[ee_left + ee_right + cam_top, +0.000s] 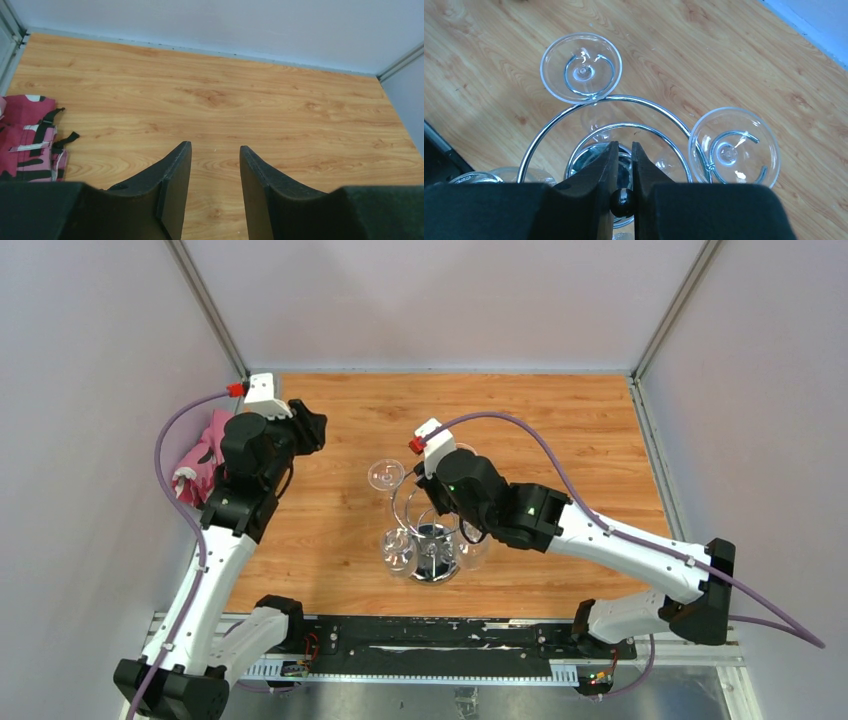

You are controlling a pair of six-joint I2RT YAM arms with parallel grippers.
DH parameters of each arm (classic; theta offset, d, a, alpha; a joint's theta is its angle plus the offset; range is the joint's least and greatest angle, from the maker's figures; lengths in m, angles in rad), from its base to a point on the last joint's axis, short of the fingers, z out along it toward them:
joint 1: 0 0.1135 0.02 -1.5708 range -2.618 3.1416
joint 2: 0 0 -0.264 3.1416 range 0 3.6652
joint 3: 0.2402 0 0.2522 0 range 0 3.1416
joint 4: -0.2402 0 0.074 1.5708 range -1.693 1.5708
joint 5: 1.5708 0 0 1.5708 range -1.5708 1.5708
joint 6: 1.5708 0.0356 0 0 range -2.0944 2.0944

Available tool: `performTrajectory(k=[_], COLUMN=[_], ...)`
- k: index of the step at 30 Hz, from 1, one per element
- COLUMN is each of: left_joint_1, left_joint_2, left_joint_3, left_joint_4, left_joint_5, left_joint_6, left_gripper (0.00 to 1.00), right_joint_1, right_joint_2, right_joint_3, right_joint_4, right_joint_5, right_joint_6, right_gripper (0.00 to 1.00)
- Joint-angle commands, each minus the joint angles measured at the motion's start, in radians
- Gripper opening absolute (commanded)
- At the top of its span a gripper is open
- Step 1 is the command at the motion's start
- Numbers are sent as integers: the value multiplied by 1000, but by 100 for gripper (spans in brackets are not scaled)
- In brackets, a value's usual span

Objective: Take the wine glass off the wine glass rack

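Holding the rack top
My right pincer [623, 147] pinches the wine glass rack's [614, 97] black knob [622, 201]; a tug could tip it, dropping wine glasses [581, 67].

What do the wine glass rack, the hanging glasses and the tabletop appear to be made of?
The wine glass rack looks like polished chromed metal wire: thin, with mirror-bright reflections. The wine glasses look like clear glass, though clear plastic is possible: the rack's hooks and the wood show through their feet. The tabletop looks like wood-grain laminate or veneer, smooth with a faint sheen.
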Motion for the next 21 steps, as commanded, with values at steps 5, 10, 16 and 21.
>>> performTrajectory(k=[5, 10, 16, 21], left_joint_1=[-2, -3, -2, -2], left_joint_2=[30, 49, 82, 89], left_joint_3=[-10, -11, -8, -39], left_joint_4=[49, 66, 83, 123], left_joint_5=[-26, -31, -25, -16], left_joint_6=[13, 16, 16, 5], left_gripper=[45, 45, 45, 46], right_joint_1=[-142, -238, -328, -379], right_joint_2=[37, 92, 181, 233], right_joint_3=[95, 139, 204, 233], right_joint_4=[104, 113, 149, 179], right_joint_5=[-6, -89, -177, -214], right_joint_6=[-82, -71, -59, -64], right_gripper=[0, 0, 0, 0])
